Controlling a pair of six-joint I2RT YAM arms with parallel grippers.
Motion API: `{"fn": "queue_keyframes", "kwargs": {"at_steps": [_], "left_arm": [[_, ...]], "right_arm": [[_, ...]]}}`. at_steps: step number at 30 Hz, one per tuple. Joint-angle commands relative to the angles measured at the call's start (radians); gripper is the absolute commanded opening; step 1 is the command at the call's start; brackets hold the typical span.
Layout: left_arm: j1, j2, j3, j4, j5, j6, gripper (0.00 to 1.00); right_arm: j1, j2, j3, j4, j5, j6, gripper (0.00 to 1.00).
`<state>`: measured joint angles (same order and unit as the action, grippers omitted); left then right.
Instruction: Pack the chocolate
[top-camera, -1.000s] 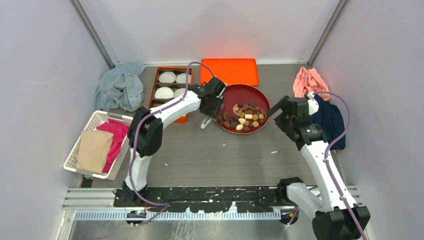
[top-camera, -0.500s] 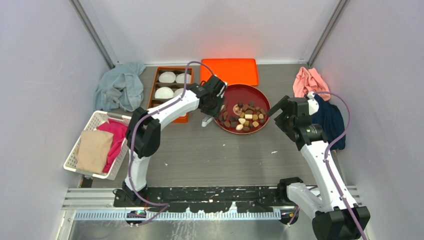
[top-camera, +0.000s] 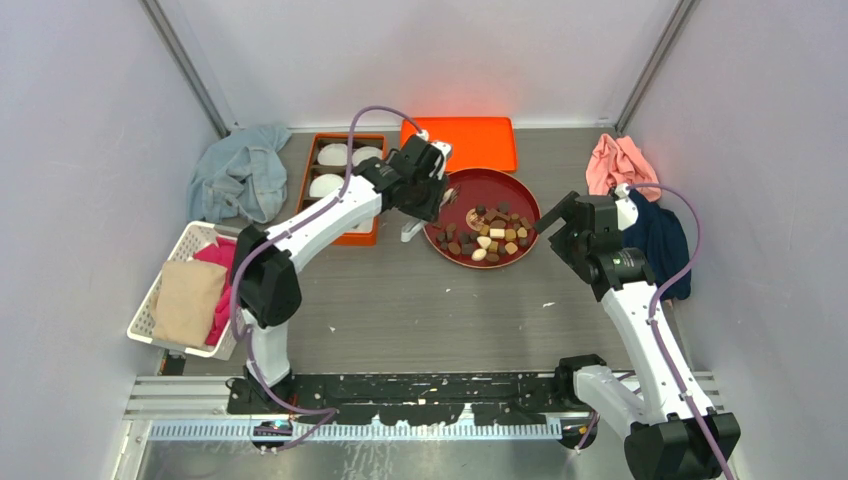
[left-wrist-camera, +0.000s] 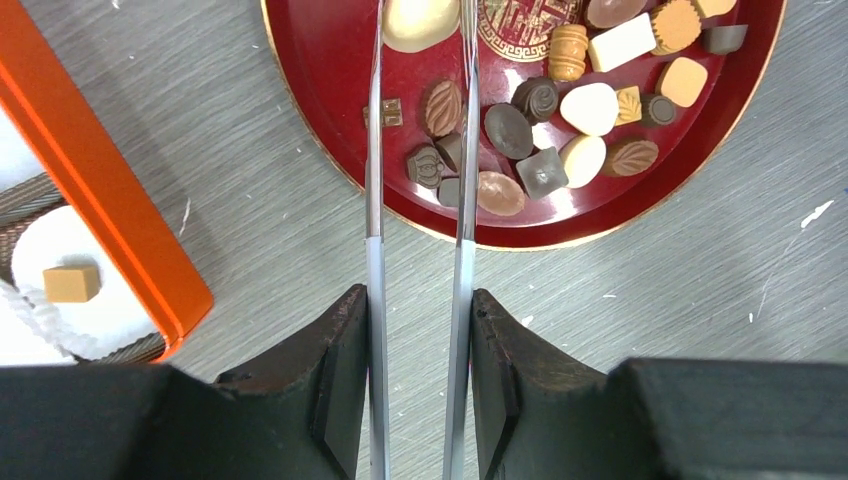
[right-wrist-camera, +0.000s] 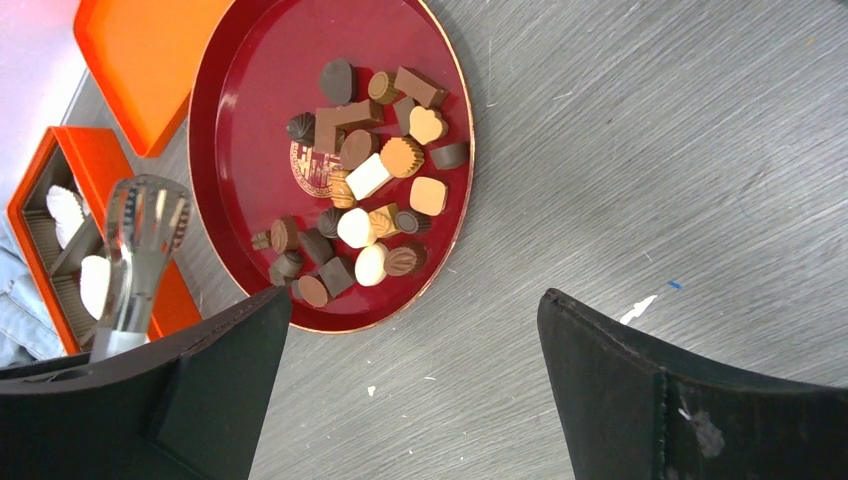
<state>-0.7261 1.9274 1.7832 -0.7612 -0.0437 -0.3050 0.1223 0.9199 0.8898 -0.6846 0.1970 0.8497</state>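
Note:
Several dark brown, tan and cream chocolates lie on a round red plate; they also show in the left wrist view and the right wrist view. My left gripper is shut on metal tongs over the plate's left edge. The tong tips pinch a cream-white chocolate. An orange box left of the plate holds white paper cups. One cup holds a tan square candy. My right gripper is open and empty beside the plate's right edge.
An orange lid lies behind the plate. A blue cloth lies at the far left and a white basket of cloths at the left. Pink and navy cloths lie at the right.
My left arm has swung away from me, carrying the tongs up over the plate's left edge with a cream chocolate at the tips. The right arm has not moved.

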Motion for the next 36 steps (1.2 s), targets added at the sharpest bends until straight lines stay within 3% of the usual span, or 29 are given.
{"fn": "queue_keyframes", "kwargs": {"at_steps": [1,8,14,21,30,36], "left_arm": [[0.002,-0.118,0.035,0.003,-0.043,0.042,0.00],[0.074,-0.266,-0.093,-0.033,-0.054,0.067,0.00],[0.238,-0.419,-0.257,-0.038,-0.004,0.047,0.00],[0.401,-0.431,-0.339,-0.090,0.004,0.004,0.00],[0.432,-0.416,-0.371,-0.096,-0.034,-0.029,0.00],[0.433,-0.461,-0.414,-0.039,-0.045,0.001,0.00]], "right_arm": [[0.000,-0.020,0.041,-0.010,0.029,0.013,0.99],[0.000,0.021,0.086,0.007,0.020,0.006,0.99],[0.000,0.045,0.100,0.030,-0.003,0.010,0.99],[-0.001,0.058,0.095,0.041,-0.017,0.016,0.99],[0.000,0.097,0.110,0.019,0.015,0.009,0.99],[0.000,0.189,0.168,0.004,0.123,-0.002,0.99]]}}
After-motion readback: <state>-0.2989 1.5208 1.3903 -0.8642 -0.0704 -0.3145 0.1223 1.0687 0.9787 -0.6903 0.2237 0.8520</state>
